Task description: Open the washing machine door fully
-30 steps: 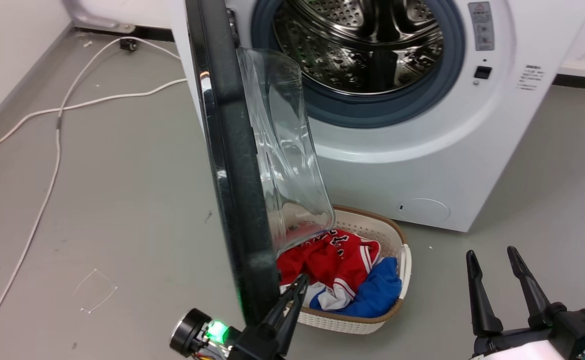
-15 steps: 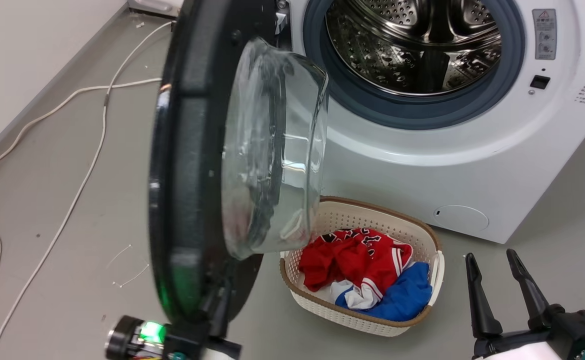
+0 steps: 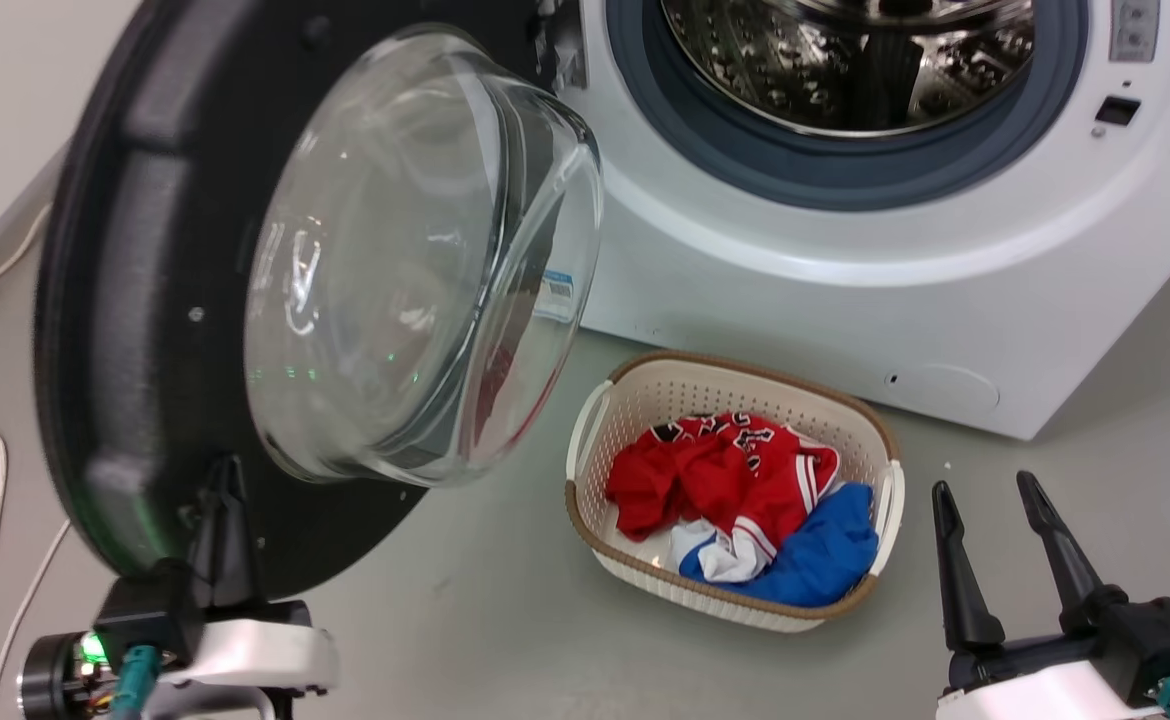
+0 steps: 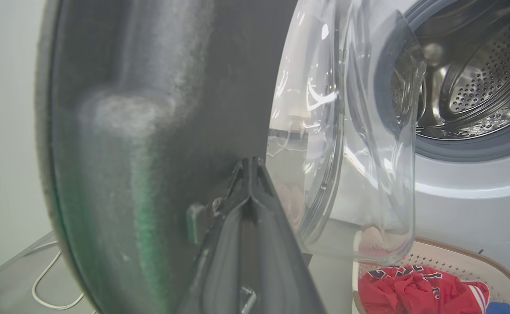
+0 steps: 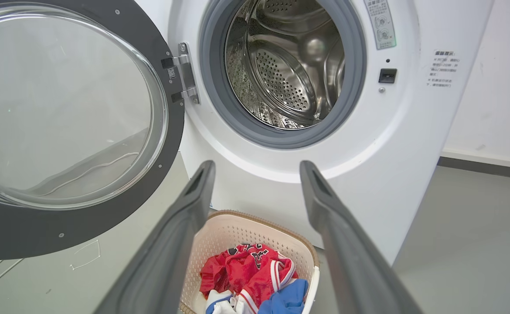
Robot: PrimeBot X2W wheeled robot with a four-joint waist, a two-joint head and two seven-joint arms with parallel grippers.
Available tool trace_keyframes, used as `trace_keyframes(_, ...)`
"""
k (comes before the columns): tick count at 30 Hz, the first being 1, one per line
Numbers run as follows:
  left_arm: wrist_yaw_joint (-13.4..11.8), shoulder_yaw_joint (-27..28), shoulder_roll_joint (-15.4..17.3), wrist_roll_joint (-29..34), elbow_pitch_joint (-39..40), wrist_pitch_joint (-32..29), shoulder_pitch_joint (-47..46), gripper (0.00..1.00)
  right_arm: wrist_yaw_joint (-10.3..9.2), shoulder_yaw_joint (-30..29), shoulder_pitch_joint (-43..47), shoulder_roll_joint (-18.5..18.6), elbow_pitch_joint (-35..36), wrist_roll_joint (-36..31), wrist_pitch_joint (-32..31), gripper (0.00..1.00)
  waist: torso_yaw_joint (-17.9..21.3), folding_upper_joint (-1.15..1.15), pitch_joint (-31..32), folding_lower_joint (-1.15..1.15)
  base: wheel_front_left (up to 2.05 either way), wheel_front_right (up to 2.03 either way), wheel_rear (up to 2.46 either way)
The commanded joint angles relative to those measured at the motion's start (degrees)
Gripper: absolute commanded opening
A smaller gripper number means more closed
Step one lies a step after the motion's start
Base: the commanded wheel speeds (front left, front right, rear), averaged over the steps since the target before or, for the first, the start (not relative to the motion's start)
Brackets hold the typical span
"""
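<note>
The washing machine door (image 3: 125, 300), a matte black ring round a bulging clear glass bowl, stood wide open left of the boxy white washing machine (image 3: 795, 290). The left gripper (image 3: 227, 478), tapered fingers together, touched its inner rim; the right gripper (image 3: 982, 487) was spread.

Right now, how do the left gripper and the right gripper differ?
The left gripper is shut, fingers together; the right gripper is open, fingers spread. The left gripper is up against the black inner face of the washing machine door; the right gripper hangs free, near the laundry basket. Both have long dark fingers.
</note>
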State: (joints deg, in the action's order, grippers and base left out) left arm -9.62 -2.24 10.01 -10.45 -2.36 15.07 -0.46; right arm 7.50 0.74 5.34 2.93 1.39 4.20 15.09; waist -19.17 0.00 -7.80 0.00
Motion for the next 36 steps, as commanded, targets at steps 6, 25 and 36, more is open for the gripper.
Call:
trace_keyframes(6,1.2,7.7,-1.1,0.2,-2.4,0.2,-4.7,0.00,-0.01,-0.2,-2.7,-0.1,0.6,-2.2,0.1,1.00,0.4,0.00,-4.5,0.00,0.00,0.00,0.00)
trace_keyframes(25,4.7,23.9,-0.6,2.3,-10.4,0.1,-13.4,0.00,-0.01,-0.7,-5.6,1.3,1.2,-3.8,0.1,1.00,2.8,0.00,-10.2,0.00,0.00,0.00,0.00)
trace_keyframes(36,6.6,30.0,0.0,3.2,-15.5,0.1,-18.7,0.00,-0.01,-0.8,-6.8,2.0,1.6,-4.1,0.1,1.00,3.7,0.00,-12.9,0.00,0.00,0.00,0.00)
